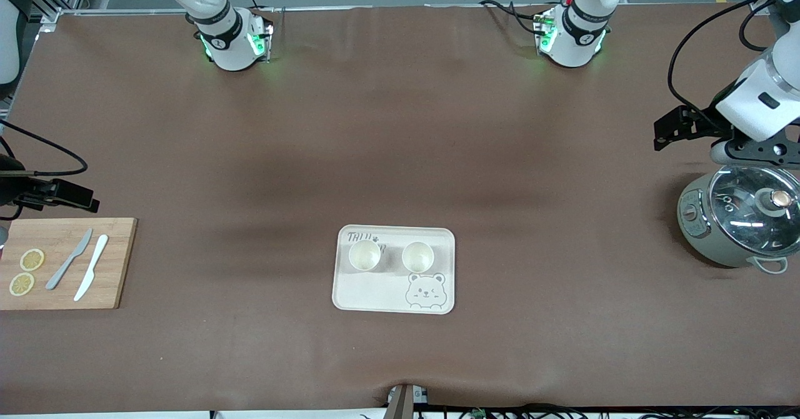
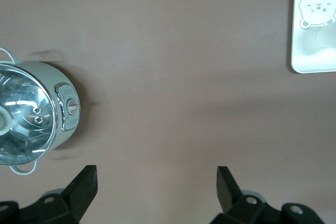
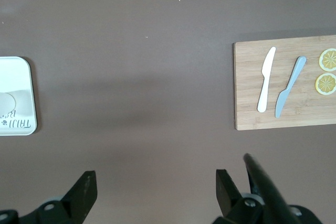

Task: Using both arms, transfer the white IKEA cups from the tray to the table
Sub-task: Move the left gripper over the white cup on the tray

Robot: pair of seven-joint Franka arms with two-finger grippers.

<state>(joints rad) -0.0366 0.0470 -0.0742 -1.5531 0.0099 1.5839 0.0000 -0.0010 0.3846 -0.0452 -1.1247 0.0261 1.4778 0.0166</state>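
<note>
Front view: two cups stood side by side on the tray at lower center (bear print at its lower corner). The left gripper hung at the right edge above the pot; the right gripper sat at the left edge above the board.

Left wrist view: fingers spread wide, empty, tray at upper right.

Right wrist view: fingers equally wide, empty; knives and lemon slices lay on the board.

Open left gripper over bare table, pot and, apparently, tray nearby.
</note>
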